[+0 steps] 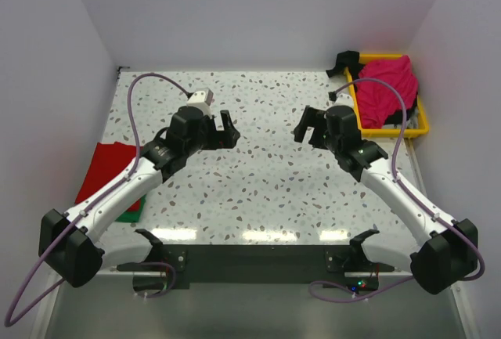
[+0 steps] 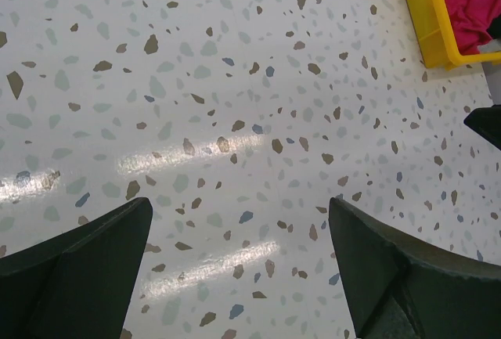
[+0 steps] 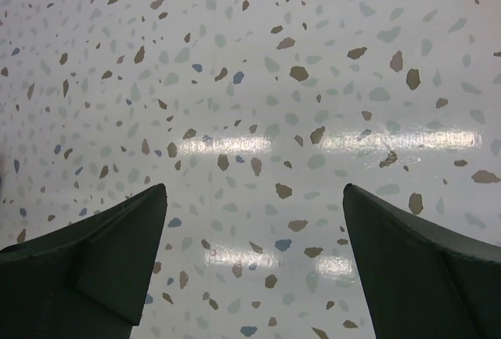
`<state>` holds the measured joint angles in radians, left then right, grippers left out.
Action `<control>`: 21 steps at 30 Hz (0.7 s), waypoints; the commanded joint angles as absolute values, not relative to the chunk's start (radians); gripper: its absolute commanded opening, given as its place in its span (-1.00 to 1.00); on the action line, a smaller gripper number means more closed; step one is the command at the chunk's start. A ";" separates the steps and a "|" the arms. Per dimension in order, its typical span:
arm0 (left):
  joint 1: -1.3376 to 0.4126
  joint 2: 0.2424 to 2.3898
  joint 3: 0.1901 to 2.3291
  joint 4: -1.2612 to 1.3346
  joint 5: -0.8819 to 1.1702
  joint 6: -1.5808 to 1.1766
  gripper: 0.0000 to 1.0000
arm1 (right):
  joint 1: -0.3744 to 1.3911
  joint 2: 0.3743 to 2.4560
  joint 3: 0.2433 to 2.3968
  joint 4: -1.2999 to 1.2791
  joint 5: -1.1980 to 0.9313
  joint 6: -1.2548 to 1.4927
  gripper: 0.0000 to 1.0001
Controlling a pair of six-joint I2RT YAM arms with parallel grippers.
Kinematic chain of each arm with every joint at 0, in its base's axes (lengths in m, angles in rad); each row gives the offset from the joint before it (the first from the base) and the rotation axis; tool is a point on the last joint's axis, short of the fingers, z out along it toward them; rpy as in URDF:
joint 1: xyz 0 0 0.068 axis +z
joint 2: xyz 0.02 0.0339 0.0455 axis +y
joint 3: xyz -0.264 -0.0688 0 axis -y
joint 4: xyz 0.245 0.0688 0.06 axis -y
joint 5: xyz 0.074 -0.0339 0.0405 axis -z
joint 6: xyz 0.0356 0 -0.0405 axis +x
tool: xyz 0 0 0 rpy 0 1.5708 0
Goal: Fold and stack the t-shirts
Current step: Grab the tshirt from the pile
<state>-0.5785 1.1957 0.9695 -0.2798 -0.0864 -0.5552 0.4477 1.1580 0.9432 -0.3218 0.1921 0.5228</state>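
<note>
Overhead, left end effector and right end effector gape empty; yellow tray right, red t-shirt left

A white table speckled with brown, grey and blue flecks is seen, with ceiling lights reflected in its glossy top. At its left edge a red t-shirt is laid flat, and a sliver of green cloth is visible at that shirt's near corner. In the far right corner a yellow tray is set on the surface, with a black item, too unclear to be identified, just beside the tray's far left corner.
</note>
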 commanded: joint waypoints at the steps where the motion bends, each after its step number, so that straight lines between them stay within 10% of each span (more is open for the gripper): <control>1: -0.578 1.184 1.009 -0.285 -0.100 -0.528 1.00 | 0.451 1.152 0.974 -0.285 0.221 0.503 0.96; 14: -0.578 1.204 1.095 -0.357 -0.141 -0.480 1.00 | 0.433 1.412 1.224 -0.278 0.317 0.434 0.97; 21: -0.578 1.204 1.098 -0.400 -0.216 -0.466 1.00 | 0.151 1.706 1.469 -0.313 0.261 0.466 0.96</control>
<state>-0.5785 1.2030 1.0660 -0.3771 -0.1635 -0.5022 0.2890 1.6375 1.3785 -0.3138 0.2420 0.4526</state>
